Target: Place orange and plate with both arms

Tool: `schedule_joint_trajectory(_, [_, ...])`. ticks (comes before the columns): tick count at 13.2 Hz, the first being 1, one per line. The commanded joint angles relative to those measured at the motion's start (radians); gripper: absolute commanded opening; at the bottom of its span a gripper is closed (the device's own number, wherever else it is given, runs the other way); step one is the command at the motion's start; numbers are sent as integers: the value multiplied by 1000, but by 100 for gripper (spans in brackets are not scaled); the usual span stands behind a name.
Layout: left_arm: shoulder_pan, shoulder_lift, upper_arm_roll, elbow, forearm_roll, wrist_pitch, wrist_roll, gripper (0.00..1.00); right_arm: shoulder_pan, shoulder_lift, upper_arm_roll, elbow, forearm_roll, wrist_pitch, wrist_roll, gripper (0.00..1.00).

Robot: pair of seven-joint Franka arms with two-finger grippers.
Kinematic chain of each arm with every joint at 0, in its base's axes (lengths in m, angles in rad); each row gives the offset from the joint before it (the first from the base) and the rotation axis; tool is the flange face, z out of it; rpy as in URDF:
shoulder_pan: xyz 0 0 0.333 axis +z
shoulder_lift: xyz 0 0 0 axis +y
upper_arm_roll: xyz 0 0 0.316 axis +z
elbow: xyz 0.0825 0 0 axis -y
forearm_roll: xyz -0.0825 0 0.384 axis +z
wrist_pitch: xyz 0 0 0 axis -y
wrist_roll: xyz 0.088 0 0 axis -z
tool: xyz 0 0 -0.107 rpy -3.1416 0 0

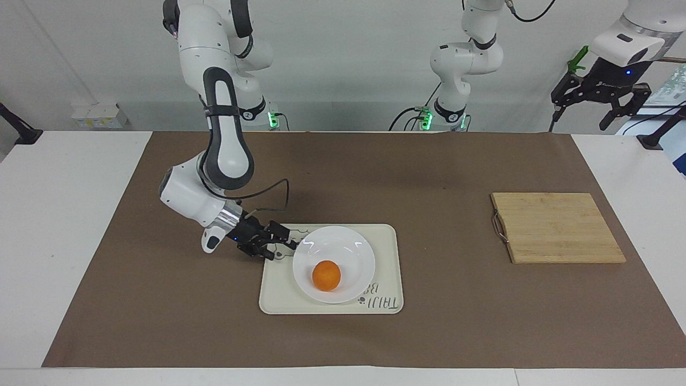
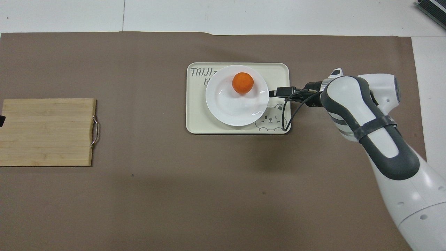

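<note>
The white plate (image 1: 351, 251) (image 2: 228, 109) lies flat on a cream tray (image 1: 387, 241) (image 2: 195, 116) in the middle of the table. The orange (image 1: 326, 275) (image 2: 243, 83) rests in the plate, on the part farthest from the robots. My right gripper (image 1: 283, 245) (image 2: 275, 92) is open and empty, low over the tray's edge. It sits just off the plate's rim toward the right arm's end, apart from the plate. My left gripper (image 1: 583, 118) waits open and empty, raised high off the left arm's end of the table.
A bamboo cutting board (image 1: 557, 228) (image 2: 47, 131) with a metal handle lies toward the left arm's end. A brown mat (image 1: 375, 171) covers the table. The right gripper's black cable (image 2: 287, 116) loops over the tray's bear corner.
</note>
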Motion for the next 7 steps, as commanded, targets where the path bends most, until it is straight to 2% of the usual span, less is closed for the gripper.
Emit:
schedule_joint_trajectory(1, [1, -19, -2, -18, 8, -8, 7, 100, 0, -42, -4, -13, -142, 11, 65, 100])
schedule_joint_trajectory(4, [1, -19, -2, -18, 8, -7, 7, 100, -7, -97, -1, -11, -450, -3, 230, 100])
schedule_joint_trajectory(7, [1, -19, -2, -18, 8, -7, 7, 100, -4, -154, -1, -14, -652, -76, 408, 100])
